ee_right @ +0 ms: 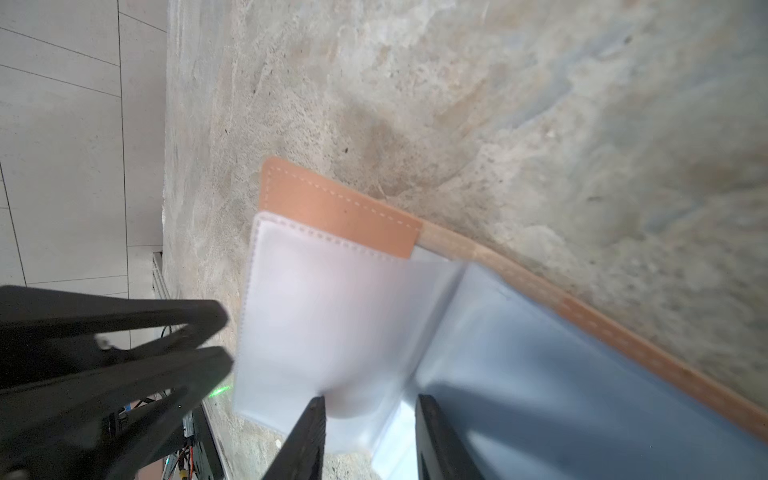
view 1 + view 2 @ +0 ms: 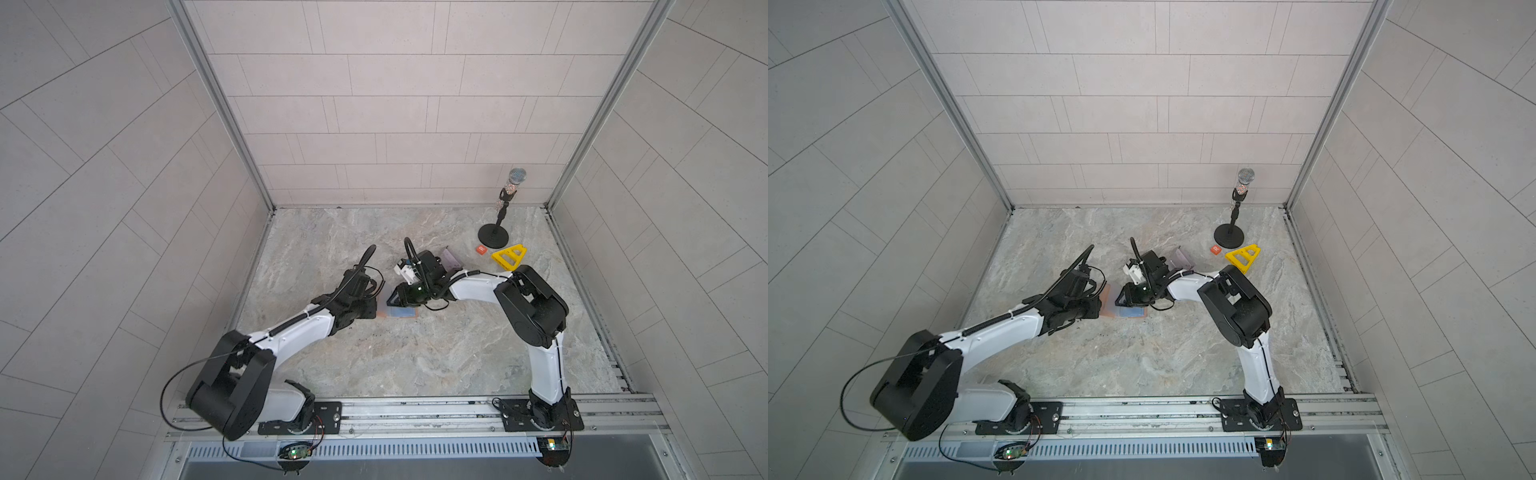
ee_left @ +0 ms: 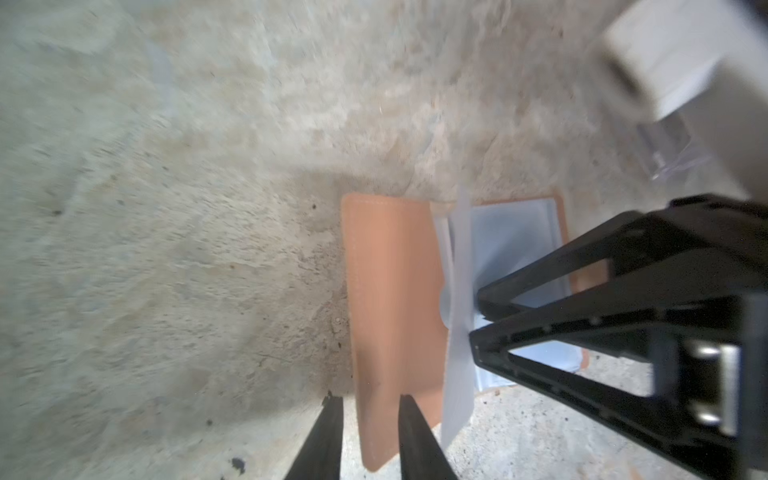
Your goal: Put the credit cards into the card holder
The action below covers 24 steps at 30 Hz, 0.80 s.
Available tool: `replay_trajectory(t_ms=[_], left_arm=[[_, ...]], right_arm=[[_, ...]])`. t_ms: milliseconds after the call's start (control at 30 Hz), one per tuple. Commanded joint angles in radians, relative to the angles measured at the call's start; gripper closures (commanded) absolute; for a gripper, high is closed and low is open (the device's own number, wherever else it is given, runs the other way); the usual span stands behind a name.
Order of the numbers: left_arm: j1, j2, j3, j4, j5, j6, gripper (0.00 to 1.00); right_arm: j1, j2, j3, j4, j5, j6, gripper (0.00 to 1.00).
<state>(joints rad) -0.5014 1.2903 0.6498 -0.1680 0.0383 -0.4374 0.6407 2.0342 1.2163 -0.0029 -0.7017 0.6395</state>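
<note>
Card holder (image 2: 401,312), mid-tabletop: mostly hidden under both wrists in both top views, only near strip shows. Clear sleeve (image 1: 332,324) motion-blurred in right wrist view; whether card sits inside, cannot tell. Left gripper (image 3: 369,399), right gripper (image 1: 370,399): fingers cut off by picture edge. Clear box (image 2: 453,259) half hidden behind right arm. Orange tile (image 2: 481,250): marking too small to read.

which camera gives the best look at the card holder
The left wrist view: the card holder lies open, its tan cover and clear sleeves nearly all in frame. The right wrist view crops it to one stitched corner and blurred sleeves. In both top views it is small and partly covered.
</note>
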Motion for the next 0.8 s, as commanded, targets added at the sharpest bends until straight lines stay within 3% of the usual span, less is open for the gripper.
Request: replay_trajectory(t_ms=[0,167,300,600,767], left_arm=[[-0.001,-0.083,-0.008,-0.041,-0.068,0.005,0.65],[0.000,-0.126,-0.009,0.059,0.118,0.021,0.60],[0.000,-0.059,0.009,0.124,0.196,-0.019,0.60],[0.038,0.188,0.059,0.230,0.320,-0.106,0.79],[0.054,0.281,0.054,0.274,0.296,-0.119,0.85]], right_arm=[[0.007,0.042,0.009,-0.039,0.042,-0.009,0.60],[0.017,0.058,0.033,-0.081,0.070,-0.027,0.59],[0.023,0.063,0.043,-0.104,0.092,-0.036,0.59],[0.025,0.054,0.031,-0.115,0.110,-0.041,0.63],[0.025,0.044,0.025,-0.117,0.115,-0.043,0.66]])
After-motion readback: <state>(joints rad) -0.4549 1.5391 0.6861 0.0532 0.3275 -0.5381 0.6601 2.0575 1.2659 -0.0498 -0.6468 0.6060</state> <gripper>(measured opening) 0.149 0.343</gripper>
